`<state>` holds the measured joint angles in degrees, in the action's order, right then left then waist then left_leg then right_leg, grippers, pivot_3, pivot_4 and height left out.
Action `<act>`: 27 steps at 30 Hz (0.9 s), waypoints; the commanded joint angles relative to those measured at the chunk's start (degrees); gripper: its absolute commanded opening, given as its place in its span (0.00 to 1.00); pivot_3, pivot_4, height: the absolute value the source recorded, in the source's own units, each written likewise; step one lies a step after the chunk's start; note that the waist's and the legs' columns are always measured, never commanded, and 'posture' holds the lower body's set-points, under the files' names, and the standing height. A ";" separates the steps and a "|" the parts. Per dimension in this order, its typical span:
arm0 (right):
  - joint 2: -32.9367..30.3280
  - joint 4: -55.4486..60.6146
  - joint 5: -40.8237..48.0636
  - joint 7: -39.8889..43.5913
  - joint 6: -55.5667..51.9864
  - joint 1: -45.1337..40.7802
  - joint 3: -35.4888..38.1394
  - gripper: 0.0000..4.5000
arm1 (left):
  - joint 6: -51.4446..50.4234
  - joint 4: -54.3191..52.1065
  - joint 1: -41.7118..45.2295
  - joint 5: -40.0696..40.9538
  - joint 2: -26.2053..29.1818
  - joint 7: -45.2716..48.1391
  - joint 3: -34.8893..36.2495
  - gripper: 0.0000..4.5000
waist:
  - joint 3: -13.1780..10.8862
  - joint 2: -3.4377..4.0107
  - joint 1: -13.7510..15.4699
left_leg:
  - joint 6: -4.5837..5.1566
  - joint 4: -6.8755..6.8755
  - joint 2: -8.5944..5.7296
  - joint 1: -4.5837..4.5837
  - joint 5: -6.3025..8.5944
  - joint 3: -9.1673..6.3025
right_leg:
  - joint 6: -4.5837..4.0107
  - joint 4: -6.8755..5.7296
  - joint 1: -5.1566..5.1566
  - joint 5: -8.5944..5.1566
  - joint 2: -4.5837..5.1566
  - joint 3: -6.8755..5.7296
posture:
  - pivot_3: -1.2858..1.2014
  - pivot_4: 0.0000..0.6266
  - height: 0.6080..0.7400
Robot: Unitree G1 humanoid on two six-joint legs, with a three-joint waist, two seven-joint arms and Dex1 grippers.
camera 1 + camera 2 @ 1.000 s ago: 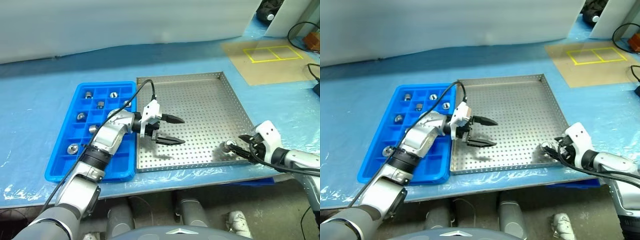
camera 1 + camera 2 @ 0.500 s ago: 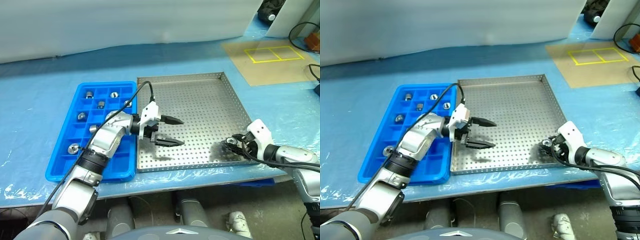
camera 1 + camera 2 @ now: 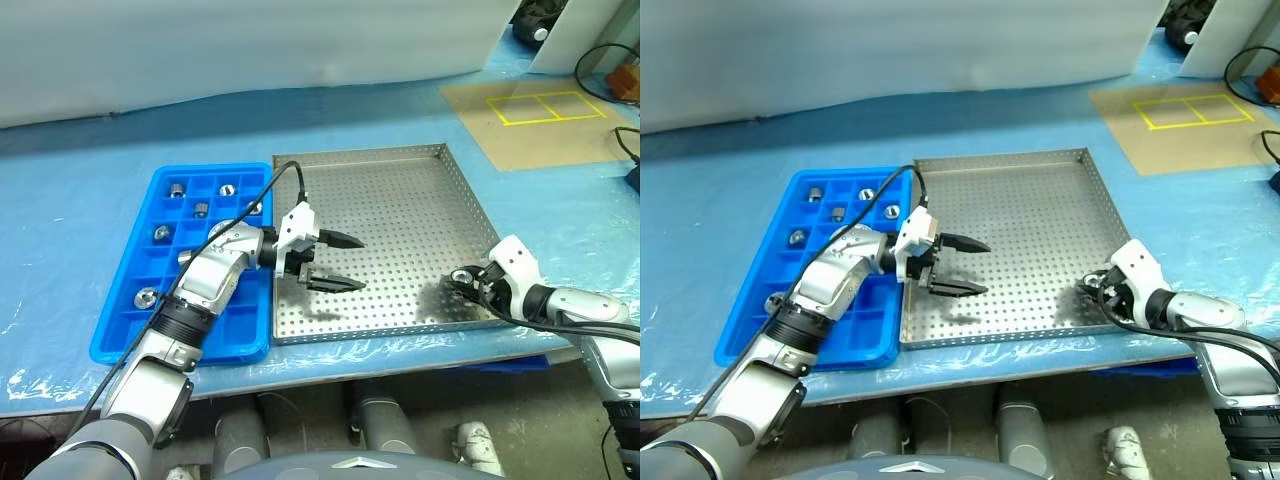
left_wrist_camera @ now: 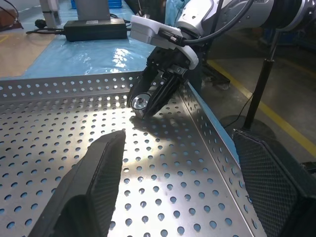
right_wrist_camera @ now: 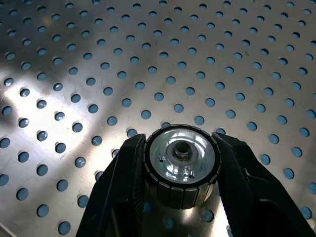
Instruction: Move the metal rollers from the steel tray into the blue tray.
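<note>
Right gripper: the right gripper (image 5: 180, 197) sits at the near right corner of the steel tray, its two black fingers (image 5: 123, 192) clamped on opposite sides of one small silver-grey metal roller with a hollow centre (image 5: 181, 158); the roller's flat face is turned toward the wrist camera. In the left wrist view the same gripper (image 4: 148, 101) holds the roller just above or on the perforated floor; I cannot tell which.

Left gripper: the left gripper (image 3: 335, 263) hangs over the near left part of the steel tray, pointing to the right, its black fingers (image 4: 94, 173) spread wide apart with nothing between them.

Steel tray: the large shallow rectangular silver-grey metal tray with a perforated floor and low rims (image 3: 400, 200) lies in the middle of the table, touching or just beside the blue tray on its left. Apart from the roller in the right gripper, its visible floor carries no roller.

Blue tray: the bright blue rectangular plastic tray with square compartments (image 3: 165, 195) lies to the left of the steel tray, partly covered by the left arm. Several metal rollers lie in separate compartments: one near the front left (image 3: 146, 296), one mid-left (image 3: 162, 233), and a group in the far rows (image 3: 178, 189), (image 3: 228, 188), (image 3: 201, 209).

Table cover: a light blue plastic sheet (image 3: 80, 190) spreads under both trays.

Far right: a brown board with a yellow taped rectangle (image 3: 545, 107) lies beyond the steel tray.
</note>
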<state>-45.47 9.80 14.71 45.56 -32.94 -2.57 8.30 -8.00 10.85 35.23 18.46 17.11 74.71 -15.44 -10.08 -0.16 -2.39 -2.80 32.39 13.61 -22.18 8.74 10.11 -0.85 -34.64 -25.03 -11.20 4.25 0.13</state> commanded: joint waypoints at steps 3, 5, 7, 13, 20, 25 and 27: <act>0.31 3.15 2.05 0.07 -1.25 -6.74 -0.37 0.36 | 1.14 -1.12 1.54 0.10 1.18 -0.68 1.81 0.81 | 0.00 0.00 -0.07 | 0.00 0.01 0.00 0.02 0.00 0.01 | -0.01 -0.03 -0.01 0.01 0.00 0.01 | 0.36 0.24 1.00; 0.29 4.16 2.75 0.59 -2.12 -9.76 -1.24 0.36 | 0.65 -2.32 1.34 0.34 2.25 -1.06 2.45 0.81 | 0.00 0.01 0.02 | -0.02 0.01 0.02 0.06 -0.01 0.01 | -0.10 -0.08 -0.01 0.06 -0.01 0.01 | 0.37 0.24 1.00; 0.83 4.57 4.40 1.54 -3.42 -13.64 -2.02 0.36 | 0.13 -3.77 0.88 0.52 3.74 -1.53 3.20 0.81 | 0.00 0.01 0.10 | -0.05 -0.02 0.06 0.08 -0.03 0.00 | -0.19 -0.10 -0.01 0.11 -0.01 0.00 | 0.38 0.24 1.00; 5.20 2.25 6.22 5.10 -3.93 -24.35 -8.63 0.36 | -1.91 -9.47 -2.72 0.82 9.92 -4.59 6.54 0.81 | 0.01 0.04 0.98 | -0.15 -0.14 0.11 0.10 -0.09 0.00 | -0.41 -0.13 -0.04 0.24 0.00 -0.03 | 0.44 0.24 1.00; 13.93 -6.43 6.01 14.16 -0.16 -34.14 -19.71 0.36 | -8.52 -23.59 -14.67 3.41 18.97 -10.72 14.83 0.81 | -0.02 0.05 3.58 | -0.24 -0.28 0.16 0.06 -0.14 -0.01 | -0.46 -0.20 -0.16 0.24 0.01 -0.12 | 0.53 0.24 1.00; 20.15 -13.00 4.55 19.38 4.03 -39.11 -25.35 0.36 | -12.74 -31.72 -21.98 5.43 23.26 -14.94 20.84 0.81 | -0.04 0.05 6.09 | -0.30 -0.28 0.17 0.07 -0.17 -0.06 | -0.47 -0.25 -0.14 0.24 0.06 -0.19 | 0.58 0.24 1.00; 22.55 -15.85 3.85 21.00 5.79 -40.61 -27.03 0.36 | -14.29 -35.15 -25.37 6.17 24.49 -16.65 23.26 0.81 | -0.04 0.04 6.87 | -0.31 -0.29 0.16 0.06 -0.18 -0.07 | -0.46 -0.26 -0.14 0.24 0.07 -0.20 | 0.60 0.24 1.00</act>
<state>-23.69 -5.29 18.91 64.81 -29.57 -41.64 -18.05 -21.09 -20.00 10.93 23.03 40.72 59.56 5.03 -10.11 -0.12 4.48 -3.11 32.10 13.76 -22.14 8.57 10.02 -1.31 -34.89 -25.17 -10.96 4.33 -0.09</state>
